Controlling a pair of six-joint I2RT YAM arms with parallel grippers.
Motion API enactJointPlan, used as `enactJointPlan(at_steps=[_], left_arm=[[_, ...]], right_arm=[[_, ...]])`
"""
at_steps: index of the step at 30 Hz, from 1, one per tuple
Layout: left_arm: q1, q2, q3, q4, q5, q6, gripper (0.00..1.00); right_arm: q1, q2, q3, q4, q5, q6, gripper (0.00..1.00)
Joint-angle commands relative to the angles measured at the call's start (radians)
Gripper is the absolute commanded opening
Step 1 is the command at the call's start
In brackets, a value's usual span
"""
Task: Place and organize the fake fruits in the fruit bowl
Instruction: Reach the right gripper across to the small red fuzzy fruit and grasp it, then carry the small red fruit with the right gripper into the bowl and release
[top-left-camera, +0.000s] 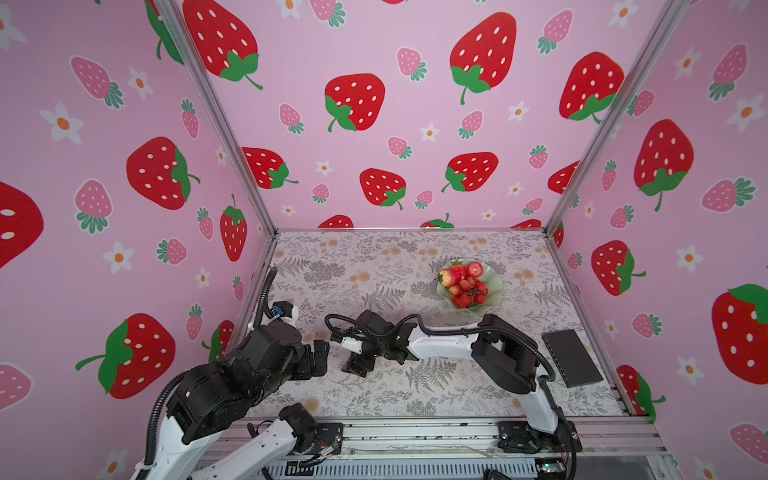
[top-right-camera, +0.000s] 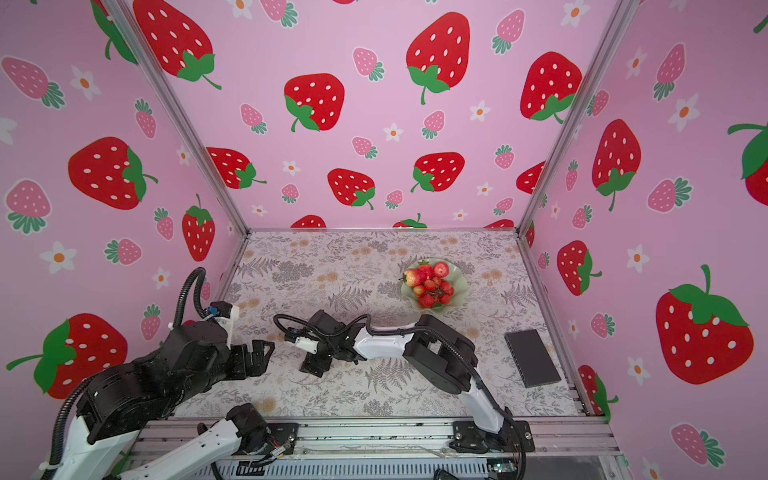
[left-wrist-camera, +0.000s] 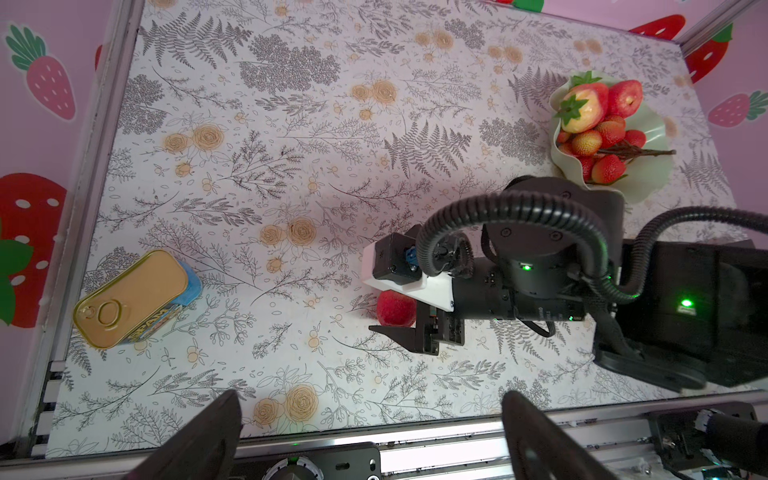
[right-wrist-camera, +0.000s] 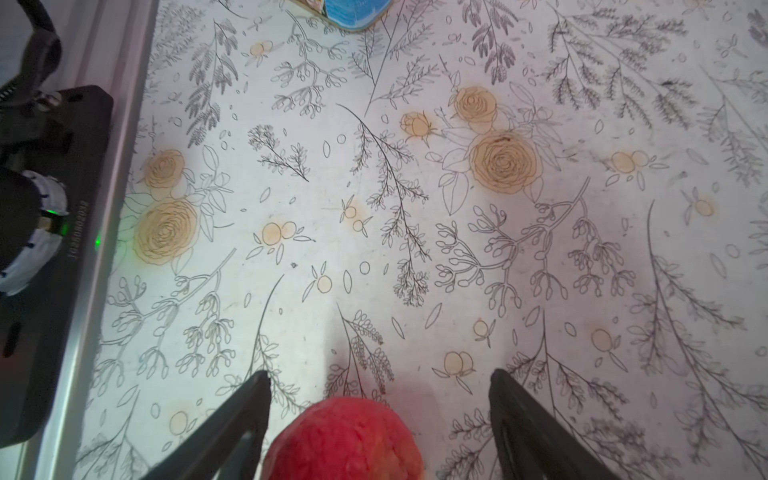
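— One round red fruit (right-wrist-camera: 345, 440) lies loose on the worktop (right-wrist-camera: 415, 249), well apart from the fruit bowl (top-left-camera: 495, 289), on the bowl's side nearest your arm bases. The other fruits sit heaped inside the bowl.

— And the hands?

— Your right hand (right-wrist-camera: 379, 374) hangs low over that loose fruit, fingers spread, one on each side of it. No squeeze on it shows. Your left hand (left-wrist-camera: 370, 395) hangs spread and empty, farther from the bowl than the fruit is.

— Which way does the fruit point?

— It is close to a ball, so it has no real long axis, and you cannot tell where its stem end faces. In the bowl, the berry bunch (left-wrist-camera: 586, 142) lies flat, its dark stems running out of the heap toward the bowl's bare side.

— What could go wrong?

— Probably three things. If you close off-centre, the round fruit may squirt out and roll farther from the bowl. The bowl is crowded, so a fruit released high may bounce off the heap and over the wavy rim. Your right arm's elbow stands just beside the bowl's near edge, and a wide swing could nudge it. A tin (left-wrist-camera: 137, 297) and a flat black box (top-left-camera: 572, 358) share the worktop, both apart from the bowl.
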Motion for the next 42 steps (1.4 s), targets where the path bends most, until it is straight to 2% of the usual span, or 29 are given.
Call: enactJointPlan(at_steps=[1, 10, 13, 24, 28, 32, 39, 42], left_arm=[[0.003, -0.026, -0.008, 0.0, -0.048, -0.017, 0.99], [0.003, -0.046, -0.022, 0.003, -0.062, -0.023, 0.99], [0.003, -0.046, -0.031, 0.016, -0.057, -0.018, 0.99], [0.004, -0.028, -0.054, 0.054, -0.039, 0.003, 0.99], [0.003, -0.026, -0.062, 0.067, -0.037, 0.008, 0.99], [0.003, -0.021, -0.071, 0.079, -0.031, 0.012, 0.99], [0.003, -0.038, -0.09, 0.136, -0.023, 0.043, 0.99], [0.003, -0.063, -0.132, 0.246, 0.031, 0.136, 0.99]], right_arm=[[0.008, 0.029, 0.042, -0.069, 0.04, -0.03, 0.81], [0.008, 0.045, 0.053, -0.073, 0.07, -0.016, 0.77], [0.006, 0.054, 0.066, -0.095, 0.089, -0.02, 0.73], [-0.007, -0.024, -0.026, -0.087, 0.14, 0.006, 0.83], [-0.022, -0.046, -0.059, -0.069, 0.151, 0.016, 0.79], [-0.024, -0.055, -0.067, -0.053, 0.155, 0.018, 0.58], [-0.054, -0.14, -0.126, -0.007, 0.169, 0.037, 0.56], [-0.108, -0.219, -0.164, -0.011, 0.181, 0.045, 0.56]])
